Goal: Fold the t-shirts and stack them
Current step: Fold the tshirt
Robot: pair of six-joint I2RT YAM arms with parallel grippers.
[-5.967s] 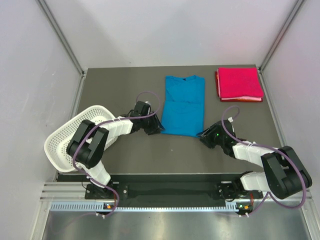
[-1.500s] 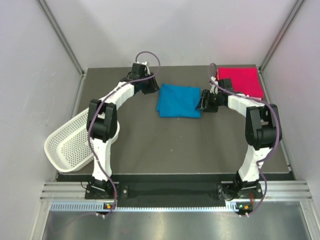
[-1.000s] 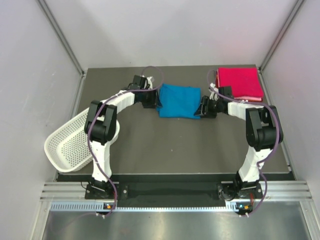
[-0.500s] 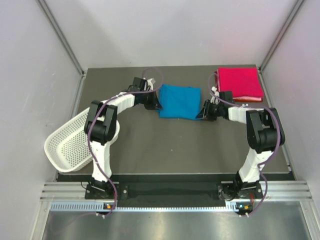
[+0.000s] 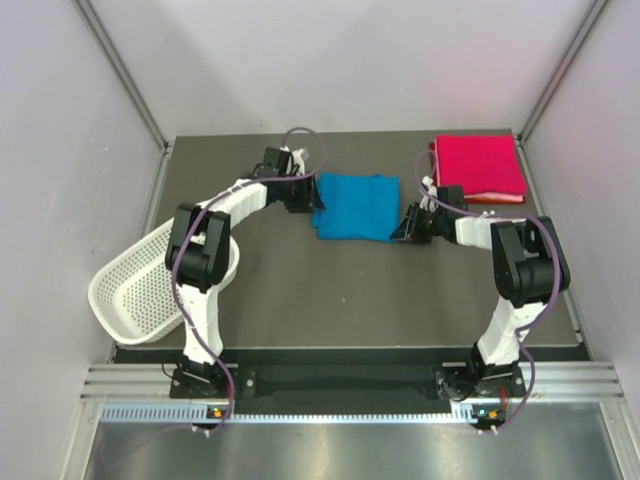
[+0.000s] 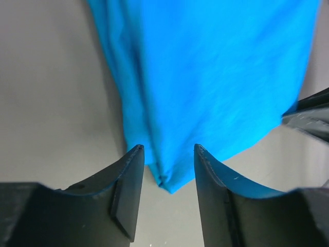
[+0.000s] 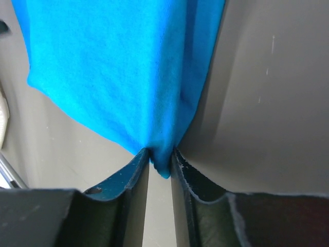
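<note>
The blue t-shirt [image 5: 357, 206] has gone from long strip to compact folded rectangle in a few secs, so folding looks abt done; stacking on the pink-red t-shirt [image 5: 478, 168], just right of and beyond it, is prob next. The left gripper [image 6: 165, 175], at its left edge, now stands open w/ a corner loose between the jaws; the right gripper [image 7: 160, 165] pinches its near-right corner. Bare table [image 5: 340, 300] lies nearer than it, far table edge close beyond, basket [image 5: 150, 285] well to its left.
</note>
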